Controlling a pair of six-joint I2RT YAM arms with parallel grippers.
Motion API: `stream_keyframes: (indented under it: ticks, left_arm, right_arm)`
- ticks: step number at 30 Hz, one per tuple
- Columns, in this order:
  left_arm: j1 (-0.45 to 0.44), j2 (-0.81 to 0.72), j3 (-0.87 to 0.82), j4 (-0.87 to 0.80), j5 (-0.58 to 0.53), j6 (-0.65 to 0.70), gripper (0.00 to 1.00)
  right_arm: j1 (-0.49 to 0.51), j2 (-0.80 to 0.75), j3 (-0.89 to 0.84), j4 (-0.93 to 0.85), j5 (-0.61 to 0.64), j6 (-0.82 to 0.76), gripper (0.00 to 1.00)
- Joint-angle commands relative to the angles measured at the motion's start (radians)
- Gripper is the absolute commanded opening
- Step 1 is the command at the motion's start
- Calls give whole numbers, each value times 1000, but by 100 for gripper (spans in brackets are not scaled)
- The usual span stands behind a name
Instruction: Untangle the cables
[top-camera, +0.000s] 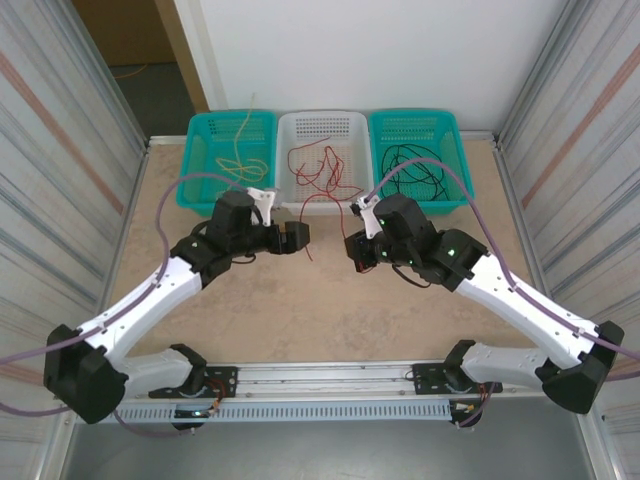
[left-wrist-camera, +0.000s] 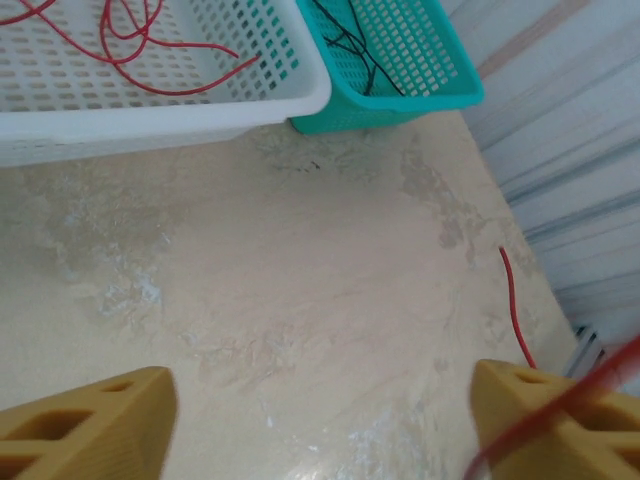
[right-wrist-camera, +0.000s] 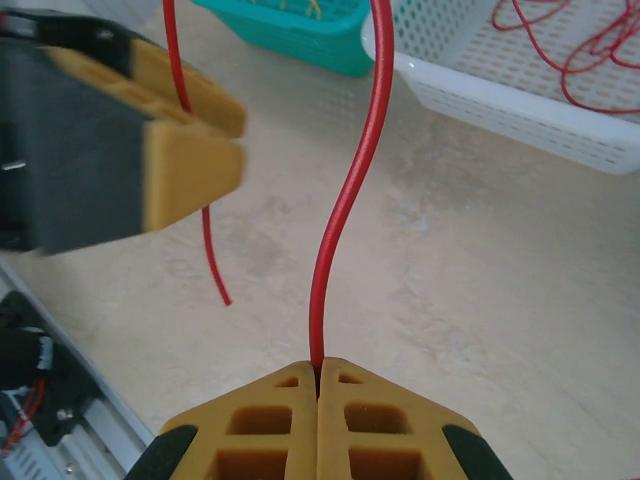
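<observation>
The two grippers face each other over the middle of the table, near one another but apart. The right gripper has its jaws pressed together on a red cable. The cable rises from between the pads and curves away toward the far baskets.

To its left, the left gripper stands wide, its fingers well apart with bare table between them. A loose red strand lies across the face of one finger, but nothing is pinched between the jaws. In the right wrist view this strand passes just beside the left gripper and its end hangs down toward the table. Whether the end touches the surface cannot be told, nor whether it belongs to the same cable the right gripper clamps.

Three baskets sit side by side at the far edge of the table.
- **Left:** the left teal basket holds a yellow cable.
- **Middle:** the white basket holds the red cables.
- **Right:** the right teal basket holds the black cables, coiled loosely.
</observation>
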Motion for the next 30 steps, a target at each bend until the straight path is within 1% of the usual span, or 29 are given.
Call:
stream_keyframes:
  ticks: [1, 3, 5, 7, 9, 13, 16, 18, 20, 21, 22, 23, 24, 25, 27, 30]
  left_arm:
    - [25, 8, 15, 103, 98, -52, 63]
    - [25, 11, 14, 120, 116, -58, 51]
    - [25, 13, 14, 128, 141, -58, 34]
    - [25, 7, 14, 118, 148, -55, 14]
    - [25, -6, 14, 89, 140, -54, 0]
    - [24, -49, 8, 19, 114, -34, 0]
    - [22, -78, 24, -64, 92, -6, 0]
    - [22, -94, 39, -118, 84, 18, 0]
    - [22, -114, 42, -153, 80, 29, 0]
    - [22, -125, 40, -164, 78, 31, 0]
    - [22, -136, 37, -174, 79, 30, 0]
    - [21, -146, 35, -181, 79, 28, 0]
    - [21, -156, 32, -187, 78, 23, 0]
    - [22, -164, 29, -191, 81, 16, 0]
    - [21, -172, 33, -203, 88, 9, 0]
    - [22, -177, 50, -231, 99, 2, 0]
  right_arm:
    - [7, -25, -5, 53, -63, 33, 0]
    - [7, -25, -12, 63, -69, 35, 0]
    - [7, -24, -16, 68, -66, 38, 0]
    - [6, -22, -22, 71, -47, 40, 0]
    - [4, -19, -27, 70, -22, 41, 0]
    - [-4, -8, -37, 75, -14, 44, 0]
    - [-5, 1, -47, 80, 9, 52, 0]
    - [-9, 5, -50, 82, 23, 58, 4]
    - [-14, 9, -53, 82, 35, 64, 20]
    - [-15, 10, -56, 83, 45, 69, 35]
    - [-16, 11, -59, 85, 52, 71, 45]
    - [-16, 10, -62, 89, 52, 72, 49]
    - [-15, 9, -71, 100, 47, 72, 64]
    - [-15, 8, -80, 116, 34, 72, 72]
    - [-19, 10, -99, 151, 5, 76, 77]
    - [-24, 28, -118, 209, -60, 93, 78]
